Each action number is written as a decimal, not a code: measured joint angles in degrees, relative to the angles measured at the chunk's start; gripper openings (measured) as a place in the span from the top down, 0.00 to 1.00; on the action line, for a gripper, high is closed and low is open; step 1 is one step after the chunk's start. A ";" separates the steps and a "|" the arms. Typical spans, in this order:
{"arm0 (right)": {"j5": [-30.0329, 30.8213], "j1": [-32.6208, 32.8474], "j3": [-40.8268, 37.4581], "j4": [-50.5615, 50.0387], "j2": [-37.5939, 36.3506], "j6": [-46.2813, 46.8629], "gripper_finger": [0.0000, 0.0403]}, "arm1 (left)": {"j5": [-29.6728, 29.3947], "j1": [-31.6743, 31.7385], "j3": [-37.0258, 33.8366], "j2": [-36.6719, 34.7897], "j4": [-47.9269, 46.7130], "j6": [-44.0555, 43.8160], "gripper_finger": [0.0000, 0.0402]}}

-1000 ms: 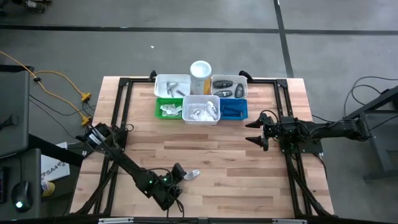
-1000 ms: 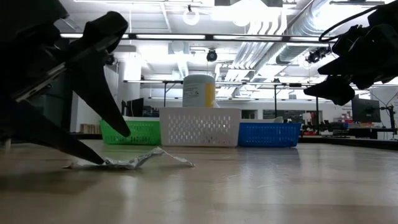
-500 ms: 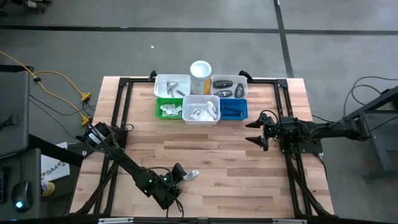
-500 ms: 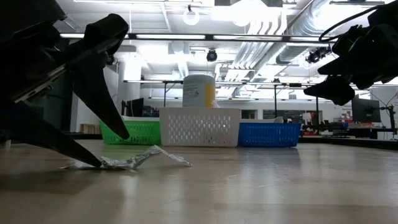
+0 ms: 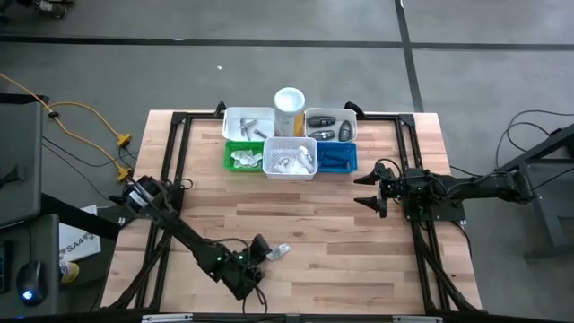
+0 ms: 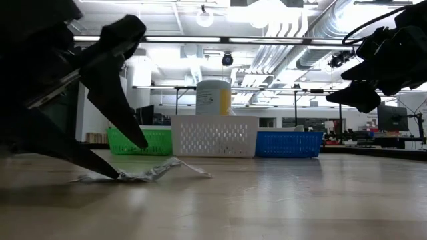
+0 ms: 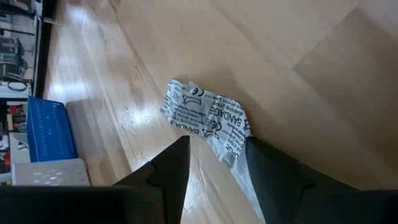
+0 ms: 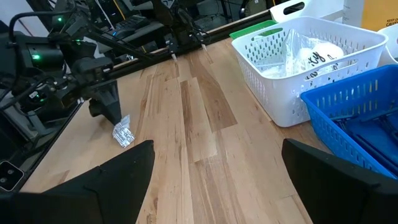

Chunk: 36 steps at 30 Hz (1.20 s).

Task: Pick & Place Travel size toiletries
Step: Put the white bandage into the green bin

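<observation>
packet (image 6: 143,175) nudged right, wood table (image 5: 341,224)

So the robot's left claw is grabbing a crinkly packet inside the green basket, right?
Not quite. The left gripper does have its fingers around a crinkly packet, but the packet lies on the bare wooden table, near the front edge, not inside the green basket. The high view shows this: the baskets sit far off at the back of the table.
</observation>
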 joint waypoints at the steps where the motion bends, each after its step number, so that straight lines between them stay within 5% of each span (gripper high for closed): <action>1: -0.02 -0.02 0.00 0.00 0.01 0.02 0.14 | 0.29 0.13 0.00 0.00 0.01 0.02 0.62; 17: -0.02 -0.02 -0.01 0.00 0.01 0.00 0.14 | 4.58 1.22 0.00 0.02 0.32 0.25 0.99; 29: -0.01 0.00 -0.01 0.00 -0.01 0.00 0.14 | 1.71 1.03 -0.22 -1.01 5.94 3.05 1.00; 36: 0.00 -0.02 -0.01 0.00 -0.01 0.00 0.14 | -7.94 2.14 -0.11 -4.60 5.51 2.50 1.00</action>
